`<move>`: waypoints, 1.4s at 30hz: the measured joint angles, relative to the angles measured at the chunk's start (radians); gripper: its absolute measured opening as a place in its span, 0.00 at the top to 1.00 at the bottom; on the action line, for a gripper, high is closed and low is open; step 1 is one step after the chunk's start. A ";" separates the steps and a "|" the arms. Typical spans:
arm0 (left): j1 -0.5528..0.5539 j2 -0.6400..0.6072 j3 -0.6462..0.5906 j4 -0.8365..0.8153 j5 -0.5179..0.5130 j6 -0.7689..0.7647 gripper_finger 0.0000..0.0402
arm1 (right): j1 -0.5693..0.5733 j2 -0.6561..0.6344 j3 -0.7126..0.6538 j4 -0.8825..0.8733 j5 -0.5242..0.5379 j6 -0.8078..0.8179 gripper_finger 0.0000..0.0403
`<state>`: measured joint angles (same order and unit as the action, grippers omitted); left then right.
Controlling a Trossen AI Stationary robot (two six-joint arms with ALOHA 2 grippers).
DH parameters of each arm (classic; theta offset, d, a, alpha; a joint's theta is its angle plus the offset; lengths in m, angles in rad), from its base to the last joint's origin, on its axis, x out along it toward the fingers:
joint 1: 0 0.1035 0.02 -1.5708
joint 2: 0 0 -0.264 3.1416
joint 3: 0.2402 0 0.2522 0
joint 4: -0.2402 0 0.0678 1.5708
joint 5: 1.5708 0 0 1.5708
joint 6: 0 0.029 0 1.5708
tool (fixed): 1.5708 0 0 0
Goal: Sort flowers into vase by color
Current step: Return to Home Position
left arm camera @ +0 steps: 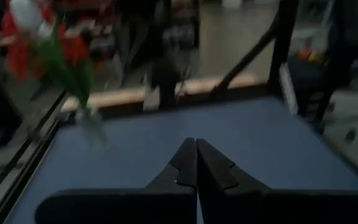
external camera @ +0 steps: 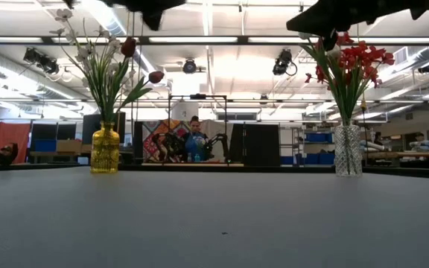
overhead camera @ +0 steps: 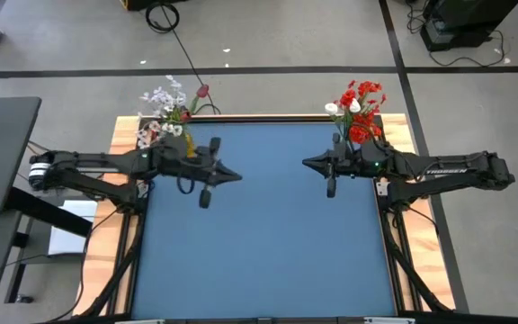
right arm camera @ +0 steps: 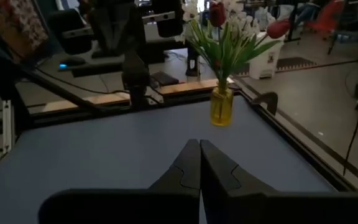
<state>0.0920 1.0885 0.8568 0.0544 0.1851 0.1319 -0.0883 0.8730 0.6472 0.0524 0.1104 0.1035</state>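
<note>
A yellow vase (external camera: 105, 148) stands at the table's far left corner, holding white blossom sprays (overhead camera: 162, 97) and two red buds (external camera: 129, 48); it also shows in the right wrist view as the yellow vase (right arm camera: 221, 106). A clear vase (external camera: 347, 150) at the far right corner holds red blossom clusters (overhead camera: 364, 95) and white tulips (overhead camera: 333, 108). My left gripper (overhead camera: 238, 175) hovers shut over the table's left half; my right gripper (overhead camera: 305, 164) hovers shut over the right half. Both hold nothing.
The blue table top (overhead camera: 268, 243) lies between the two arms. A wooden frame (overhead camera: 259, 116) edges the table. Beyond the far edge a person (external camera: 195, 141) sits in the room.
</note>
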 joint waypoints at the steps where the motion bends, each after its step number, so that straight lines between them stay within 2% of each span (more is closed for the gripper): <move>1: -0.010 -0.031 0.000 -0.064 -0.026 0.009 1.00 | 0.000 -0.007 -0.001 -0.006 -0.004 -0.003 0.99; 3: -0.020 -0.098 -0.013 -0.149 -0.055 0.011 1.00 | -0.001 -0.032 -0.013 -0.005 -0.007 -0.009 0.98; 5: -0.020 -0.179 -0.073 -0.154 -0.061 -0.005 1.00 | -0.001 -0.068 -0.036 0.016 -0.008 -0.016 0.98; 9: -0.020 -0.317 -0.267 -0.035 -0.061 -0.070 1.00 | -0.007 -0.148 -0.134 0.107 -0.050 -0.017 0.99; 12: -0.023 -0.362 -0.418 0.078 -0.061 -0.075 1.00 | -0.004 -0.194 -0.249 0.242 -0.061 0.004 0.99; 15: -0.023 -0.391 -0.491 0.187 -0.061 -0.052 1.00 | 0.010 -0.212 -0.342 0.351 -0.061 0.035 0.99; 17: -0.023 -0.418 -0.503 0.188 -0.061 -0.035 1.00 | 0.017 -0.220 -0.368 0.378 -0.061 0.040 0.99; 23: -0.023 -0.550 -0.505 0.021 -0.061 -0.022 1.00 | 0.015 -0.275 -0.369 0.295 -0.059 0.064 1.00; 26: -0.023 -0.613 -0.513 -0.083 -0.061 -0.006 1.00 | 0.015 -0.316 -0.372 0.189 -0.069 0.057 1.00; 29: -0.023 -0.648 -0.594 -0.014 -0.061 -0.026 1.00 | 0.015 -0.341 -0.429 0.204 -0.083 0.078 1.00; 33: -0.023 -0.679 -0.722 0.189 -0.078 -0.070 1.00 | 0.015 -0.365 -0.525 0.332 -0.063 0.162 1.00; 35: -0.023 -0.692 -0.748 0.238 -0.101 -0.074 1.00 | 0.015 -0.379 -0.532 0.322 -0.052 0.186 1.00; 39: -0.023 -0.735 -0.741 0.208 -0.114 -0.069 1.00 | 0.010 -0.416 -0.490 0.213 -0.052 0.177 1.00; 42: -0.023 -0.792 -0.732 0.112 -0.113 -0.068 1.00 | 0.002 -0.464 -0.470 0.082 -0.076 0.176 1.00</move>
<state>0.0689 0.2964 0.1249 0.1662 0.0717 0.0635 -0.0866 0.4090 0.1771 0.1345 0.0344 0.2798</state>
